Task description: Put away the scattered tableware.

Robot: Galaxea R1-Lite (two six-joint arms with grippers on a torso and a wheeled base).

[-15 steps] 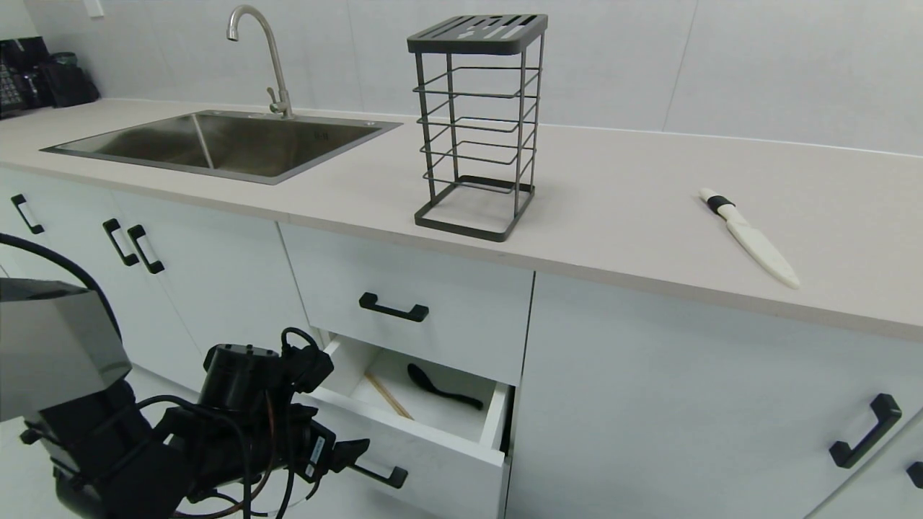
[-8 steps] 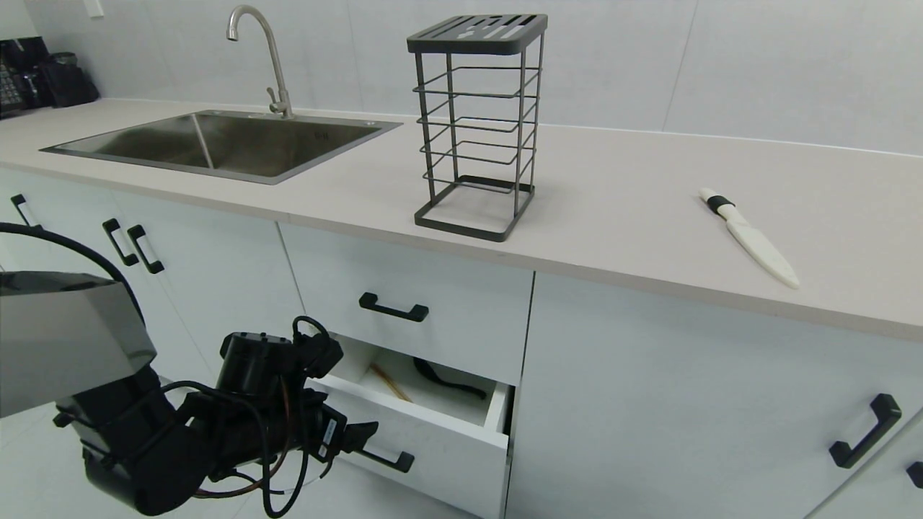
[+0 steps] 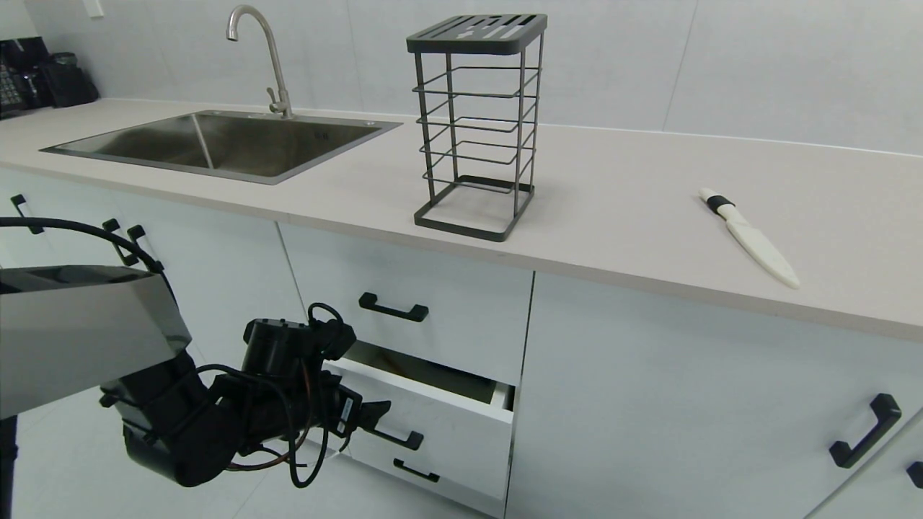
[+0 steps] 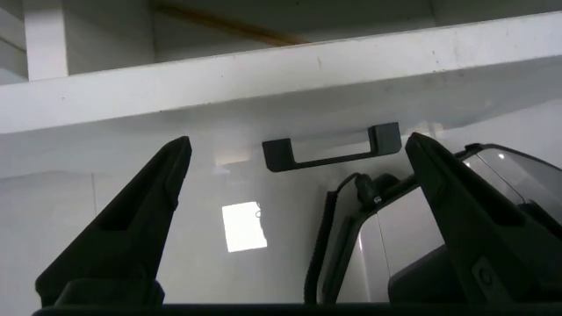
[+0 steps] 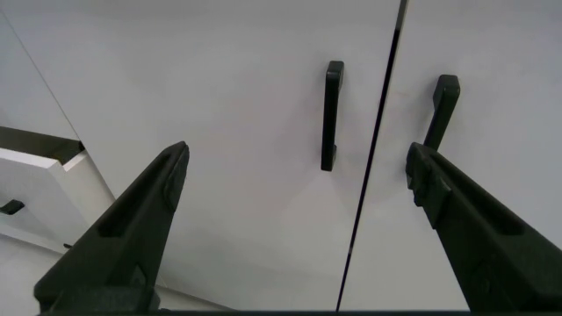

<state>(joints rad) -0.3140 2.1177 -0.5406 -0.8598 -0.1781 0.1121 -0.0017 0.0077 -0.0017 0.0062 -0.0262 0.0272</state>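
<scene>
Lower middle of the head view: drawer pulled partway out, only a narrow dark gap showing behind its white front. Contents can't be made out from the head view. The left wrist view shows a thin wooden stick lying inside, past the front panel's edge.

Left gripper sits lower left, right at the drawer handle. Its jaws are spread wide with the handle between the fingers, not clamped on it.

Right gripper is also spread wide, holding nothing, and faces two cabinet doors with upright black handles.

White knife with a black band lies flat on the counter, right of centre. Wire rack stands upper middle on the counter, well apart from the knife. Sink is at upper left.
</scene>
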